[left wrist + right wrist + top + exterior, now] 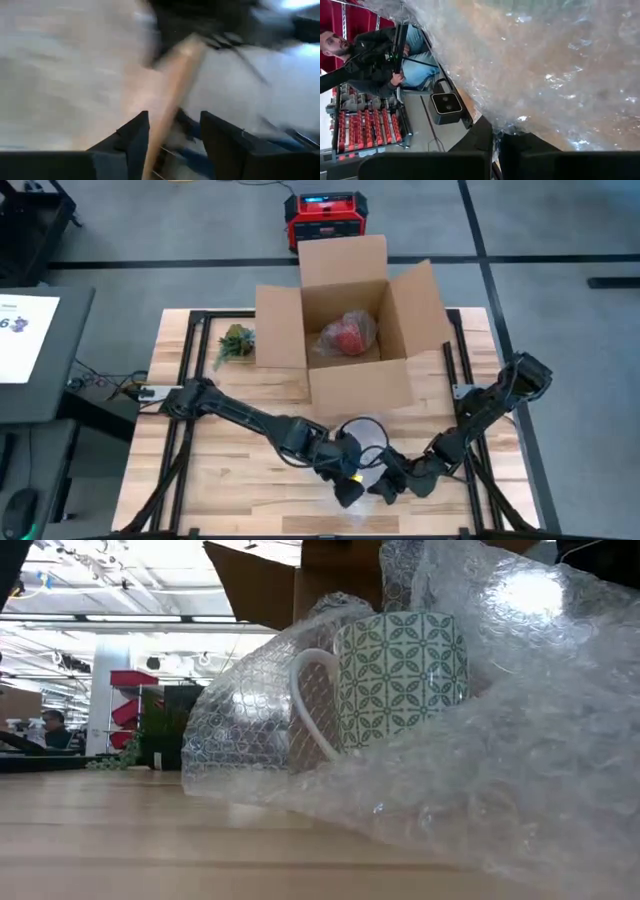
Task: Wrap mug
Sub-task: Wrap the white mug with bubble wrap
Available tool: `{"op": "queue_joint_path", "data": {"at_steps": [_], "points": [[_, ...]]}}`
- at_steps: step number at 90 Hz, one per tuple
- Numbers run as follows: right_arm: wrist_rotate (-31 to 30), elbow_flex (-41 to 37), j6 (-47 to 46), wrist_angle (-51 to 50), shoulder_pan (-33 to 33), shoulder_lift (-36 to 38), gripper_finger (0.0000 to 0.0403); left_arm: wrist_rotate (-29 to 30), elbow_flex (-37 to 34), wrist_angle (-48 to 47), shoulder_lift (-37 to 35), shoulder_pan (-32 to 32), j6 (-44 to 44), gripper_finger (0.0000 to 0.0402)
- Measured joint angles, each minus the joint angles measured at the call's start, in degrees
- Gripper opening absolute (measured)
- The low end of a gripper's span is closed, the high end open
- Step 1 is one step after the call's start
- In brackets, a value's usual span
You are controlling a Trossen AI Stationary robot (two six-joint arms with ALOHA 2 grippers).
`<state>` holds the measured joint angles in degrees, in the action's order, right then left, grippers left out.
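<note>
The left gripper (347, 483) sits low at the table's front edge, its fingers parted and empty in its wrist view. Just to its right stands the mug (398, 675), upright, handle to the left, half cloaked in bubble wrap (520, 750). Right of that, the right gripper (392, 483) pinches the wrap's edge, so the fold likely goes leftward over the mug.

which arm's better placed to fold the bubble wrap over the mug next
Probably right. The right pincer looks shut on an edge of the bubble wrap, which already drapes around the mug. The left pincer is open beside it, gripping nothing.
</note>
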<state>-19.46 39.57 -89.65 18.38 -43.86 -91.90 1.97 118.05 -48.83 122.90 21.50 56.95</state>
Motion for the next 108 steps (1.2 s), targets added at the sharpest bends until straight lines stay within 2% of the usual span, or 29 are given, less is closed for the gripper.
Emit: {"op": "queue_joint_path", "data": {"at_steps": [17,27,43,55,71,94,108], "points": [[0.0,0.0,-0.5,0.4,-0.2,0.0,0.0000,11.3,-2.4,-0.3,0.0,-0.6,2.5,0.0098],[0.0,0.0,-1.8,0.5,-0.6,0.0,0.0000,14.7,-2.5,-3.9,0.1,-0.9,3.8,0.0063],[0.0,0.0,-2.5,0.5,-1.6,0.0,0.0000,14.0,-5.1,-7.0,1.2,-1.2,3.8,0.0007],[0.0,0.4,-2.5,0.3,-1.8,0.0,0.0000,12.3,-8.6,-3.0,2.2,-1.5,4.1,0.0003],[-0.2,1.0,-2.4,0.0,-1.7,0.0,0.0000,7.2,-10.6,1.7,4.2,-2.8,2.8,0.0000],[-0.2,1.1,-2.4,0.1,-1.7,0.0,0.0000,3.8,-3.1,-6.4,2.7,-2.9,-1.1,0.0000],[-0.2,1.1,-2.0,0.0,-1.5,0.0,0.0000,0.9,2.0,-15.1,2.5,-2.1,-4.8,0.0000]]}}
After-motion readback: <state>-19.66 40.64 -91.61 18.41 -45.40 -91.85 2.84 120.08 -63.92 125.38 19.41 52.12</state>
